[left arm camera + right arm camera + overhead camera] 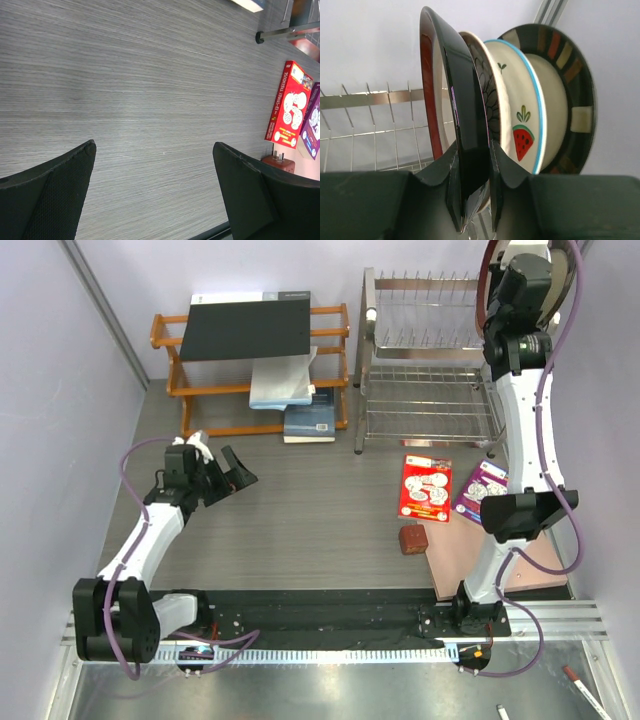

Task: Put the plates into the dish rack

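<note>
right tool [472, 195] first: closed tight on the lower edge of the maroon-rimmed plate [465, 100], one finger on each face. the plate stands upright and rises straight out of the tool, glossy dark back facing the stack.

just off the tool's right side, three more plates stand on edge: the petal plate [487, 85] nearest, almost against the held one, then the watermelon plate [520, 120], then the block-rimmed plate [575, 90] farthest out. their bottoms are hidden behind the tool, so i can't tell which slots they sit in.

off the tool's left side and lower down run the upright wires and top rail of the dish rack [370, 95], open slots by the look of it.

the step, i'd say, is seating this last plate. to do it well: keep it upright, line the lower edge up with the free gap next to the petal plate, lower straight down and let go only once the rim rests between wires. tilting toward the stack risks a knock.

the left tool [154, 150] is spread wide, holding nothing, hanging over the bare table [150, 75], well away from the rack.
</note>
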You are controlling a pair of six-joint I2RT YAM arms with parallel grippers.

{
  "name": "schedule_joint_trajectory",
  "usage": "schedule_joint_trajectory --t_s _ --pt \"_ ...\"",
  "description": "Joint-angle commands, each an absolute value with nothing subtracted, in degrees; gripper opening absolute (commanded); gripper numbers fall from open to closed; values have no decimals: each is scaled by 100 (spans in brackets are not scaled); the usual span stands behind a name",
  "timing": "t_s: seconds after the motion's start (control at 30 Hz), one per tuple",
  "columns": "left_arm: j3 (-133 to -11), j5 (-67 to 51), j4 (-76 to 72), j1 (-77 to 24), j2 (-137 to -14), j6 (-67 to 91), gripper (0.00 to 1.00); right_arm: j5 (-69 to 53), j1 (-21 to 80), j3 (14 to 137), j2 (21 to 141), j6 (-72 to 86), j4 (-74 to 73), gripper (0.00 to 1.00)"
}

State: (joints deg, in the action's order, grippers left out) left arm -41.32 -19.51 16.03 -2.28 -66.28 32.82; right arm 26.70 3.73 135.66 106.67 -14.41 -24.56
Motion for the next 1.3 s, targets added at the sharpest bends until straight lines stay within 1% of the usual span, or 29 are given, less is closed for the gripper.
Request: schedule_joint_trajectory --t_s 0.0,0.27,0.6,0.7,0.73,0.83,0.9,0.93,1.0,1.27 --pt "-4289 -1960 1345 -255 -6732 3296 99 2637 290 13729 10582 -1275 -1380 1" --pt "-4456 -1951 1336 -255 -7145 3269 100 2531 264 13676 10836 -1081 -1397 1" --pt "-4553 -1899 1371 -255 -7207 3261 100 2654 272 13597 10934 -932 -1529 1" --pt "-4544 -1872 1380 -255 -7190 3252 99 2646 264 13509 10881 -940 -1529 16" --pt "-4535 -1872 1380 -255 -7181 3252 100 2637 264 13483 10829 -949 -1529 27" --pt "-4526 -1890 1380 -255 -7172 3261 99 2575 290 13500 10732 -984 -1538 43" --pt "-4544 -1907 1380 -255 -7172 3270 99 2610 308 13500 10653 -1054 -1503 47" --pt "-4553 -1916 1380 -255 -7181 3287 99 2654 325 13483 10626 -1072 -1494 51" --pt "-4579 -1942 1380 -255 -7181 3296 99 2680 343 13439 10468 -1125 -1477 56" --pt "-4588 -1925 1362 -299 -7014 3331 100 2812 360 12841 9591 -1441 -1415 61"
